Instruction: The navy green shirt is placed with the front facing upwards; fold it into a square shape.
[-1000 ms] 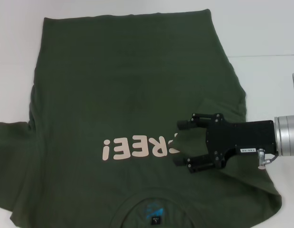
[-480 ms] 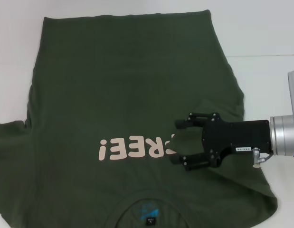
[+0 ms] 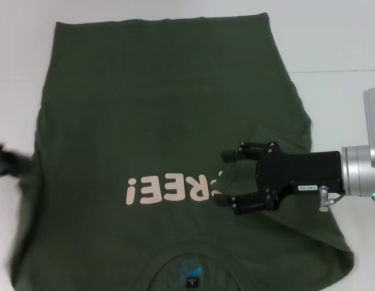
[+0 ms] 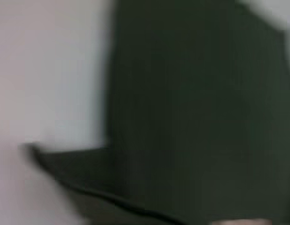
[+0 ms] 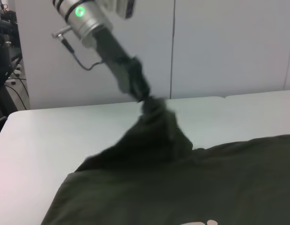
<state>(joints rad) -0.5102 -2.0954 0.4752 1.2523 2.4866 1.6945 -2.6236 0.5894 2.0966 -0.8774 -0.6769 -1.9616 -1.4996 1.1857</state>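
Matt cloth shirt (image 3: 157,115), matt black right gripper (image 3: 226,179), smooth white table (image 3: 338,48)

The left gripper (image 3: 0,160) is cut off at the head view's edge and smeared by blur. The shirt (image 3: 157,109) is cropped below its collar. The left wrist view is blurred throughout. Part of the lettering (image 3: 175,188) is covered by the right gripper (image 3: 226,179).

A white table (image 3: 338,42) carries the navy green shirt (image 3: 157,109), spread front-up with its left sleeve lifted.

1 navy green shirt (image 3: 163,121) on 1 white table (image 3: 332,36) — 2 grippers: left gripper (image 5: 144,95), right gripper (image 3: 226,180).
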